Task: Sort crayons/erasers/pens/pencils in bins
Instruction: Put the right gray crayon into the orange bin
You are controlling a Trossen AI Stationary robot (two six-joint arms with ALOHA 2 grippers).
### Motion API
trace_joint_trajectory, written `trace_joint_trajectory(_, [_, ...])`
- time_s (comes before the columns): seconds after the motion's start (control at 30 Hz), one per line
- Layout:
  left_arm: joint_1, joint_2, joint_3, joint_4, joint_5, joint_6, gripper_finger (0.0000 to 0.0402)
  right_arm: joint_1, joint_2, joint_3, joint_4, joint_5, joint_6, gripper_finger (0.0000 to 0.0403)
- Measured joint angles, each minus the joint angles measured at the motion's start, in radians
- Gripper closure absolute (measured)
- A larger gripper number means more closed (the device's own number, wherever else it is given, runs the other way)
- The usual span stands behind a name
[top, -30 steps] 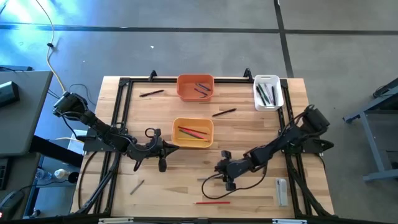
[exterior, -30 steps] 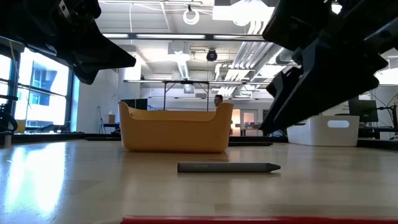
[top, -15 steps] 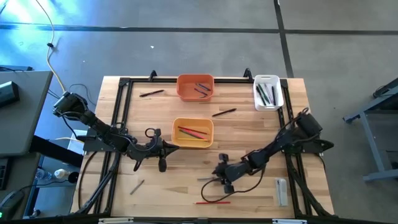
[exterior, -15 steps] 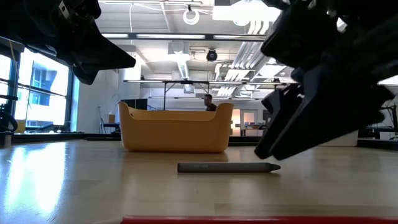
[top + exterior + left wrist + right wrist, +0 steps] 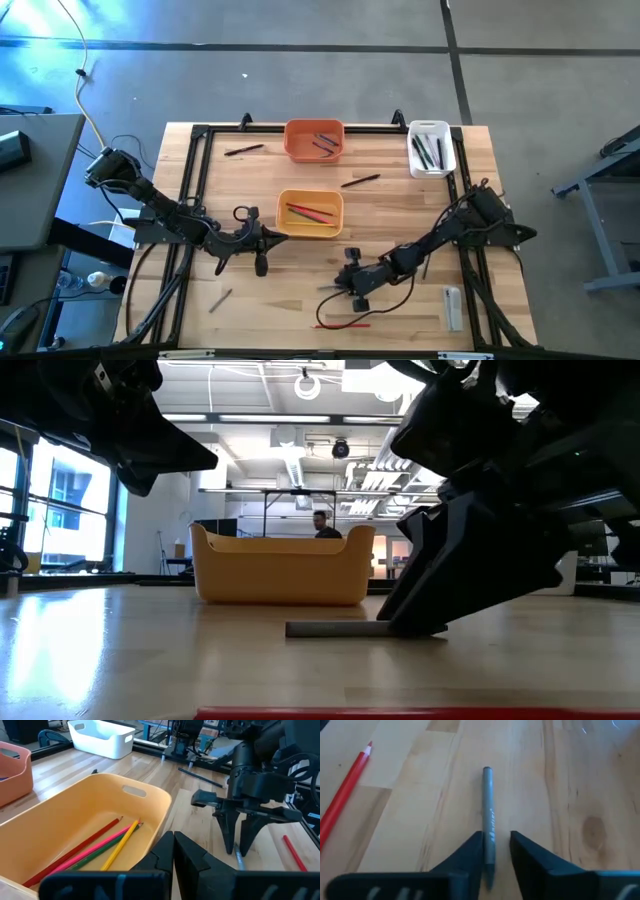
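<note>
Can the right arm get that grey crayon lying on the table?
Probably yes. The right gripper is already down at the table with a finger on each side of the grey crayon, and nothing is in the way.

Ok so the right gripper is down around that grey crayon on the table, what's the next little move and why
Probably finish closing, then lift straight up. The right gripper has its fingers down at the table on either side of the grey crayon, with a slim gap showing on one side, so the grip does not look complete. The crayon lies flat on the table, and lifting early could leave it behind.
</note>
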Motion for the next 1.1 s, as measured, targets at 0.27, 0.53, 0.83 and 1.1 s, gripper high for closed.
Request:
trace_joint_trajectory(0.27, [0.0,0.0,0.0,-0.002,0.0,0.006,0.0401,-0.027,-0.032,0.0,-0.066,-0.024,-0.046,0.0383])
trace_joint_trajectory(0.53, [0.0,0.0,0.0,-0.006,0.001,0.001,0.0401,-0.054,-0.196,-0.01,-0.181,-0.019,-0.088,0.0379])
trace_joint_trajectory(0.83, [0.001,0.0,0.0,-0.012,-0.001,0.0,0.0401,-0.174,-0.477,-0.008,-0.352,0.085,-0.082,0.0378])
trace_joint_trajectory(1.1, [0.002,0.0,0.0,-0.011,-0.024,0.009,0.0401,-0.546,-0.543,0.055,-0.38,0.059,-0.207,0.0377])
